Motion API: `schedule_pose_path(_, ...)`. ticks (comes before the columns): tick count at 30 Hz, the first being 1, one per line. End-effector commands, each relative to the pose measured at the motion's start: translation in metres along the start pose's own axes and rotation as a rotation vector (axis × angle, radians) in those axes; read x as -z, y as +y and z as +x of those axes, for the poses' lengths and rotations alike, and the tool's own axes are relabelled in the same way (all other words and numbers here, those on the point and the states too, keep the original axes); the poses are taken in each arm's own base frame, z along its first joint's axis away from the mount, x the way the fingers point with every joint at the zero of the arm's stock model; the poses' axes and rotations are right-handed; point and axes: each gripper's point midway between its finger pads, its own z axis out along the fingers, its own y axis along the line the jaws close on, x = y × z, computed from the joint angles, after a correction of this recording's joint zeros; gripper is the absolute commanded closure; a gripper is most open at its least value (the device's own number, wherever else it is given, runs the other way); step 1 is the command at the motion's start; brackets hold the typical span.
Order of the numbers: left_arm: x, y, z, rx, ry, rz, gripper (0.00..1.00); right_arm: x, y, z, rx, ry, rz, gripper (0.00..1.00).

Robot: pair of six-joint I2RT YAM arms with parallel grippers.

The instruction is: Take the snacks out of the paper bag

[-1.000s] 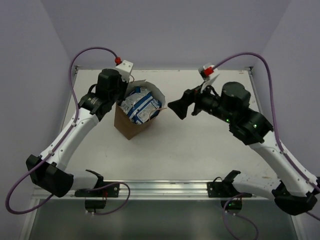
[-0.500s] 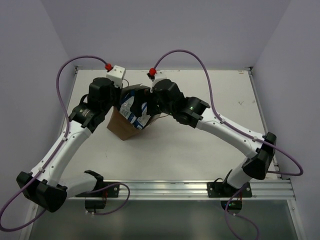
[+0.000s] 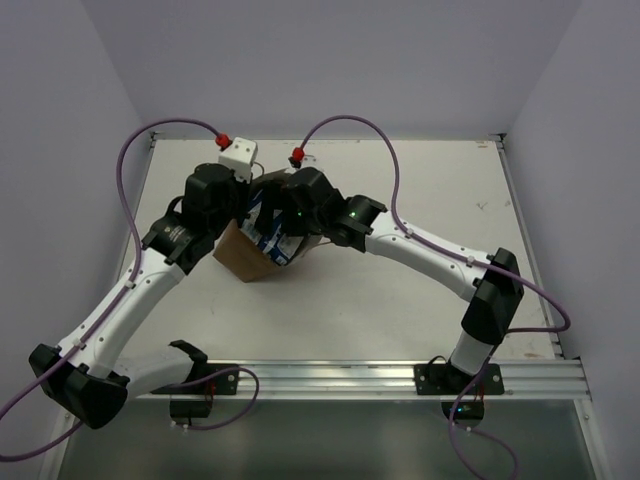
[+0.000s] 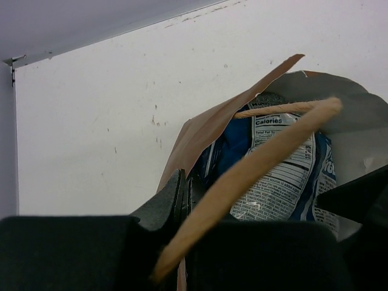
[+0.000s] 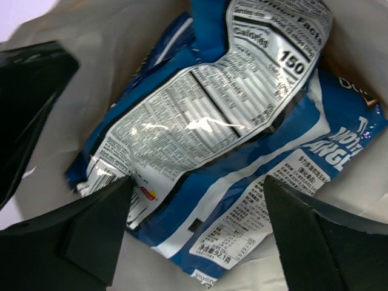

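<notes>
1. Overhead, the paper bag [image 3: 245,258] is seen on the counter [image 3: 400,300], left of centre, with both claws at its mouth.
2. From the left wrist, the left claw [image 4: 183,193] is shown pinched onto the paper bag's rim, with a handle [image 4: 267,145] crossing in front.
3. From the right wrist, the right claw [image 5: 195,182] is shown spread wide over a blue-white packet [image 5: 200,115] lying inside the paper bag.
</notes>
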Motion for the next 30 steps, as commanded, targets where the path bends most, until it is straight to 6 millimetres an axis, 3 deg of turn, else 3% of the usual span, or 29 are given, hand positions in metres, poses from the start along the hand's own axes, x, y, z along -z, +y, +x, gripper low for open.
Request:
schedule_pose_path(1, 0.002, -0.006, -0.028, 0.072, -0.115, 0.006, 1.00, -0.010, -0.006, -0.001, -0.048, -0.032, 0.041, 0.11)
schedule_pose_path(3, 0.001, -0.009, -0.026, 0.074, -0.108, 0.014, 1.00, -0.013, -0.010, 0.001, -0.047, -0.032, 0.052, 0.16)
schedule_pose_path(6, -0.002, -0.011, -0.022, 0.073, -0.097, 0.016, 1.00, -0.016, -0.013, 0.003, -0.031, -0.029, 0.054, 0.36)
schedule_pose_path(7, -0.002, -0.012, -0.021, 0.073, -0.094, 0.018, 1.00, -0.016, -0.014, 0.004, -0.024, -0.029, 0.054, 0.48)
schedule_pose_path(14, -0.003, -0.013, -0.016, 0.071, -0.081, 0.014, 1.00, -0.004, -0.012, -0.004, 0.012, -0.068, 0.025, 0.87)
schedule_pose_path(18, -0.003, -0.011, -0.014, 0.070, -0.077, 0.001, 1.00, 0.012, -0.001, -0.016, 0.051, -0.106, -0.029, 1.00)
schedule_pose_path(21, -0.003, -0.007, -0.012, 0.067, -0.072, -0.020, 1.00, 0.027, 0.012, -0.029, 0.102, -0.141, -0.091, 1.00)
schedule_pose_path(25, -0.004, -0.003, -0.010, 0.060, -0.068, -0.040, 1.00, 0.074, 0.040, -0.057, 0.165, -0.224, -0.222, 1.00)
schedule_pose_path(30, -0.003, 0.000, -0.012, 0.054, -0.071, -0.058, 1.00, 0.120, 0.054, -0.082, 0.234, -0.328, -0.301, 1.00)
